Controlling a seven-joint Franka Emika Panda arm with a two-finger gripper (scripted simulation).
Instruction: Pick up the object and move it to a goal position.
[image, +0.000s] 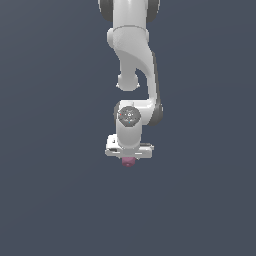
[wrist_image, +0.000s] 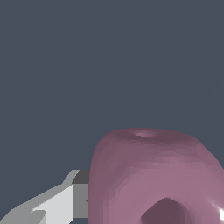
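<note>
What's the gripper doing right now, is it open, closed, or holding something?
Gripper: cannot tell whether open or shut. The pink object sits right at its fingers, but a firm clamp isn't visible.

No readable text, label, brand, number or sign anywhere in either view. Only a tiny red dot on the round grey cap of the white arm's wrist joint (image: 129, 116), too small to read as any sign.

Plain dark slate-blue surface (image: 45, 200), uniform throughout.
</note>
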